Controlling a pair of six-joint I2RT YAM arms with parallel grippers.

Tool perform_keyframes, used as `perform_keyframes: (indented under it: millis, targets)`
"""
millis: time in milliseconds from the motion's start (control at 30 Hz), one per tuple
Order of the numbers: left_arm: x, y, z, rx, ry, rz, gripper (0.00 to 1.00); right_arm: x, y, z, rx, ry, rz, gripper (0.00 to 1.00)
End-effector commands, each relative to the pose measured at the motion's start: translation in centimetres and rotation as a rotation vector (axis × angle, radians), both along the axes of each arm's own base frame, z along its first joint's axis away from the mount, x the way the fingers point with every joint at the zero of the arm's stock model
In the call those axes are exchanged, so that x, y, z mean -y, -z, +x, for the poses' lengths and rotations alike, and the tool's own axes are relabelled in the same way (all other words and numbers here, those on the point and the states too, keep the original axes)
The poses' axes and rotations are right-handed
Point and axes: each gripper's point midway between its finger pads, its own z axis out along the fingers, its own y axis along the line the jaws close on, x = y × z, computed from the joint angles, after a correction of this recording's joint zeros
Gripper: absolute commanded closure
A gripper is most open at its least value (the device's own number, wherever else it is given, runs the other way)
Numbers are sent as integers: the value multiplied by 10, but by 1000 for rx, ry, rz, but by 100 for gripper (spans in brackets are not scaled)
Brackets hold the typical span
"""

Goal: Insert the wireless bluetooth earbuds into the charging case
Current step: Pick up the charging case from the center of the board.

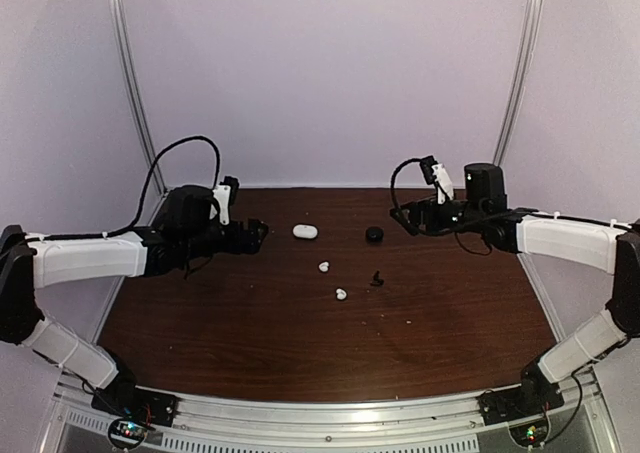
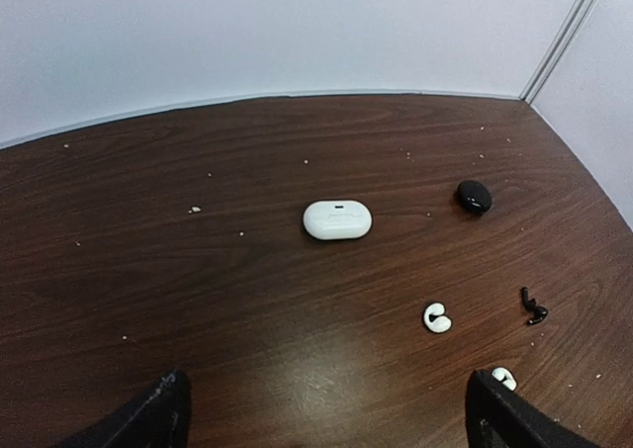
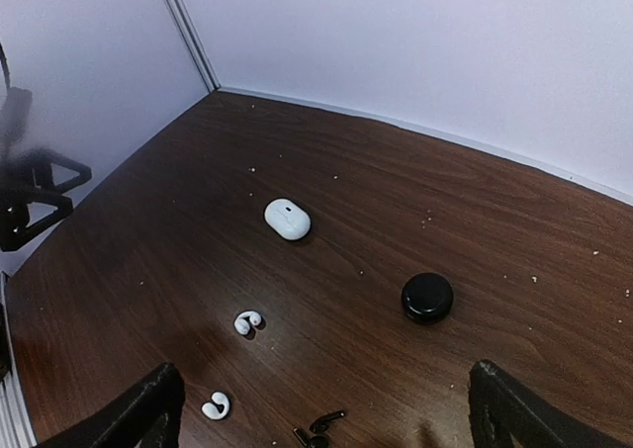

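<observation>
The left gripper (image 1: pixel 255 235) hangs over the left side of the tabletop (image 1: pixel 200 313), its jaws spread wide and holding nothing. The right gripper (image 1: pixel 405 218) hovers opposite it at the far right, equally spread and empty. Between them, toward the back, lie a white oval charging case (image 1: pixel 305 231) and a black round charging case (image 1: pixel 374 235), well apart and both closed. Nearer the arms lie the earbuds, none touching: one white earbud (image 1: pixel 324 267), a second white earbud (image 1: pixel 341 294) nearer still, and two black earbuds (image 1: pixel 377 279) to their right. A small dark mark on the white case's front is too small to read.
</observation>
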Motion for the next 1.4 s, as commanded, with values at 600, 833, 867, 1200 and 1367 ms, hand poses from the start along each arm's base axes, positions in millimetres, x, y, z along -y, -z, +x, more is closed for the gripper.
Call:
perform_keyframes:
  millis: [600,833,867,1200,1367]
  targets:
    - [61,-47,-22,152,362,-117,2,-35,96,109,-165,-109,-309,2]
    - [65,-48,-25,159,393,-112,2,-34,134,117,-226,-168,-363,4]
    - [66,-47,-24,151,399,-108,2,-34,138,118,-238,-187,-360,4]
    - [72,-45,-25,154,433,-102,2,-38,164,129,-271,-265,-393,9]
    - [74,-44,-21,150,433,-93,2,-37,174,130,-263,-287,-428,12]
